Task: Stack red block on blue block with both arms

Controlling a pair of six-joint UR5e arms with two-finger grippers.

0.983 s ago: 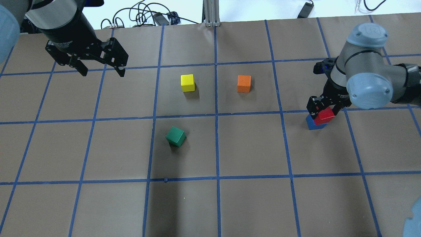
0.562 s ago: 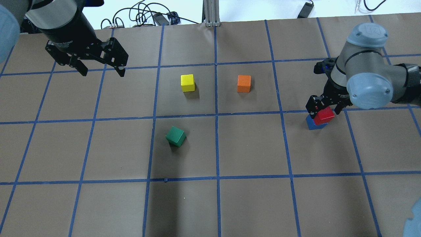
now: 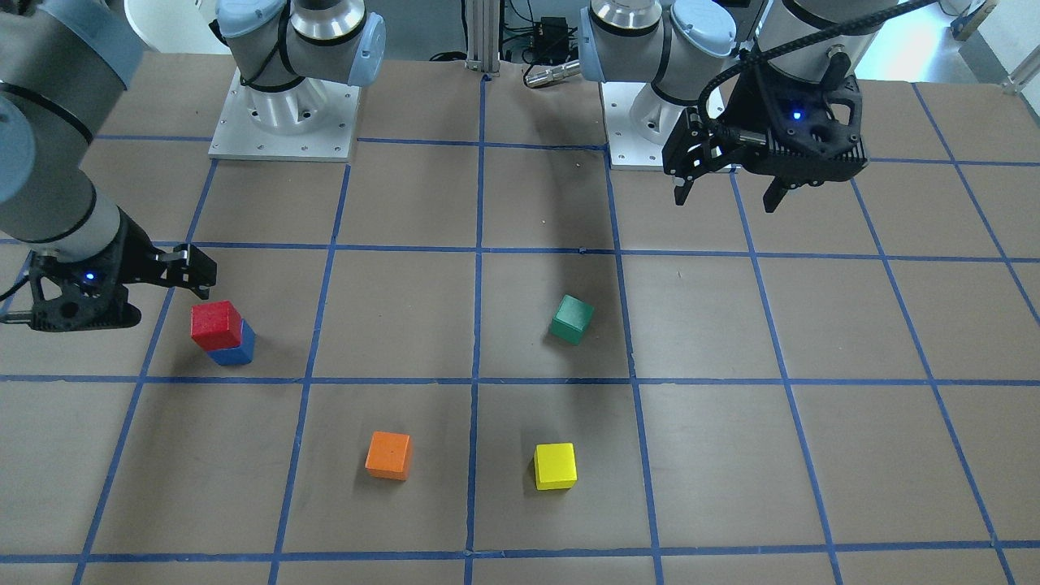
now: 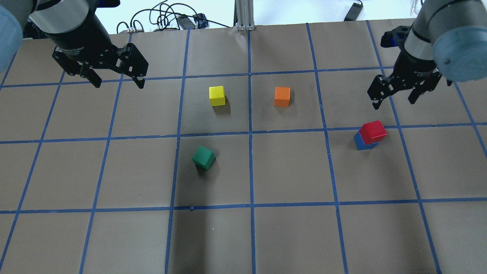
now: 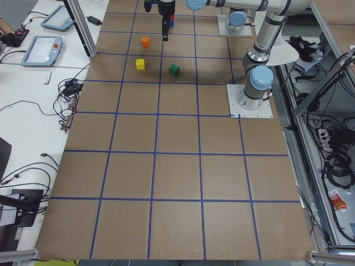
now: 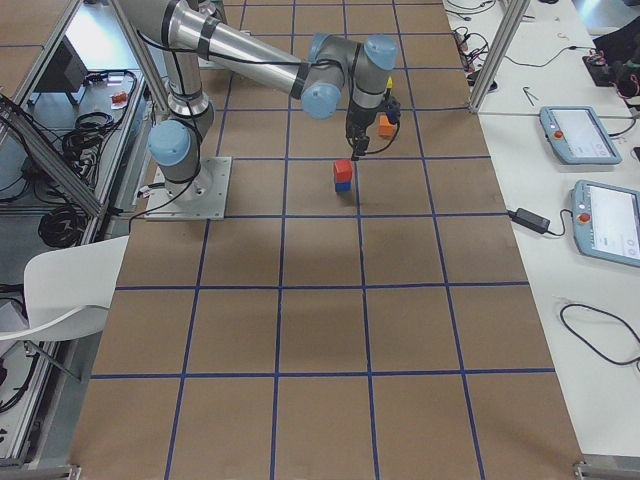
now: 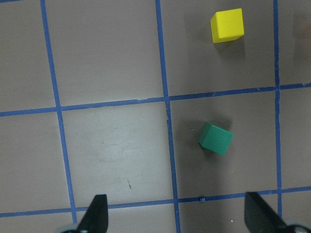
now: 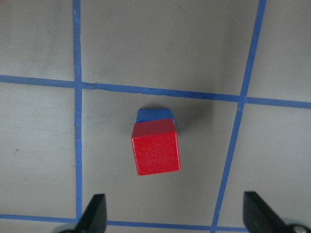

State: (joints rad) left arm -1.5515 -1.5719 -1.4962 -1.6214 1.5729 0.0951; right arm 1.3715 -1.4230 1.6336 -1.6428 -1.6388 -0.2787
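Note:
The red block (image 4: pixel 373 131) sits on top of the blue block (image 4: pixel 359 142), slightly offset, at the table's right. The stack also shows in the front view, red block (image 3: pixel 216 324) over blue block (image 3: pixel 236 353), and in the right wrist view, red block (image 8: pixel 155 153) over blue block (image 8: pixel 154 115). My right gripper (image 4: pixel 393 101) is open and empty. It hangs above and beyond the stack, clear of it, and its fingertips (image 8: pixel 95 213) frame the stack from above. My left gripper (image 4: pixel 118 83) is open and empty, high over the far left.
A yellow cube (image 4: pixel 217 96) and an orange cube (image 4: pixel 282 96) stand mid-table towards the far side. A green cube (image 4: pixel 203 157) sits turned, nearer and left of centre. Brown paper with a blue tape grid (image 4: pixel 250 133) covers the table. Cables lie past the far edge.
My right gripper has opened, let go of the red block and lifted up and away from the stack. The red block stays on the blue block. The left arm has not moved.

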